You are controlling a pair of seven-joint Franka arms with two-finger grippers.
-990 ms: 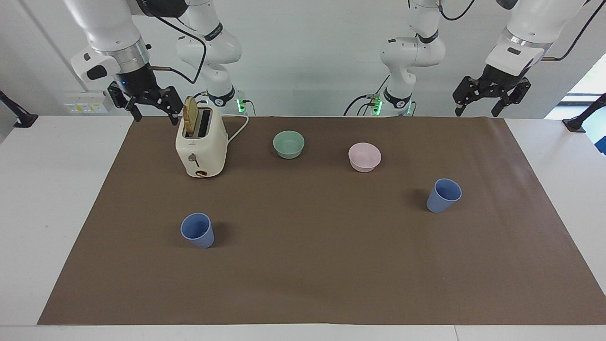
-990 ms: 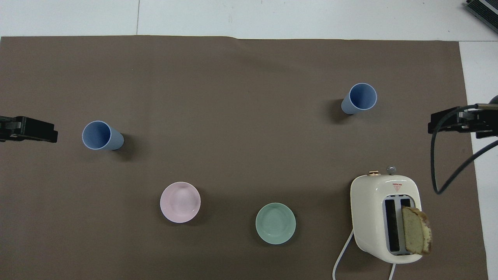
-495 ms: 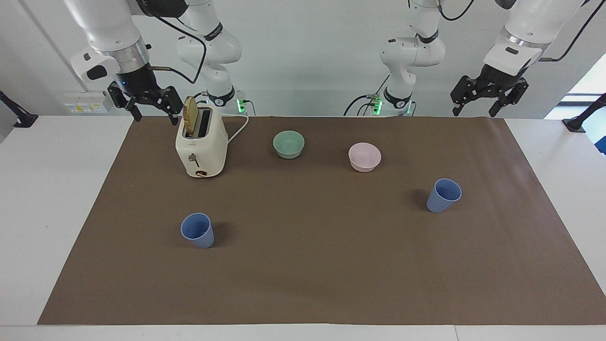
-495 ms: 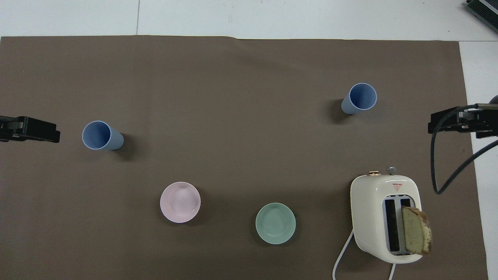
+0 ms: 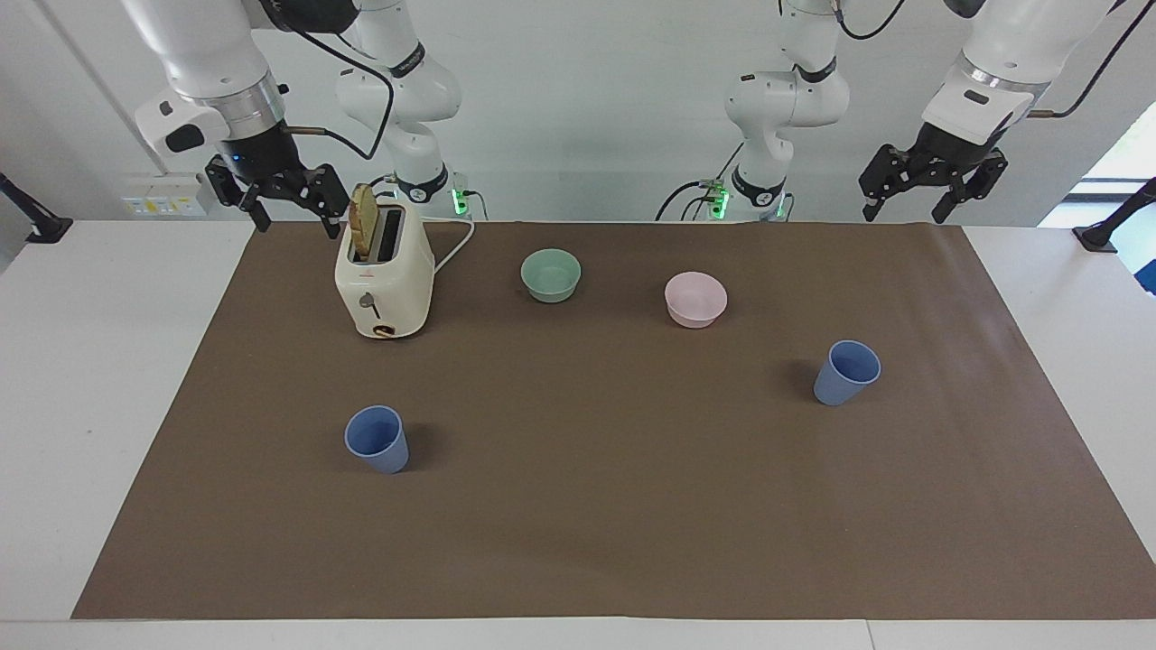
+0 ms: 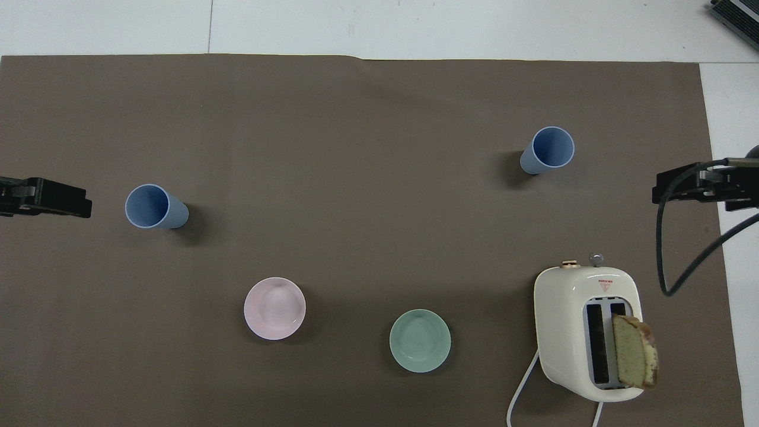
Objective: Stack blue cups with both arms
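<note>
Two blue cups are stood upright on the brown mat (image 5: 578, 542), well apart, mouths upward and unstacked. The first blue cup (image 5: 846, 372) is located toward the left arm's end of the table; the second blue cup (image 5: 377, 438) is located toward the right arm's end and is set farther from the robots than the first.

The left gripper (image 5: 903, 215) is held raised over the mat's left end, about halfway across its depth. Its fingers (image 5: 939, 209) are spread wide and nothing is gripped between them. The first blue cup is positioned well below and clear of these fingers.

The right gripper (image 5: 293, 221) is held raised just beside the cream toaster (image 5: 384, 280), from which a slice of bread (image 5: 364, 219) protrudes. Its fingers (image 5: 262, 217) are likewise spread wide and nothing is held. The second blue cup is positioned well clear of these fingers, farther from the robots than the toaster.

A green bowl (image 5: 551, 274) and a pink bowl (image 5: 695, 299) are set between the two grippers, nearer to the robots than either cup.
</note>
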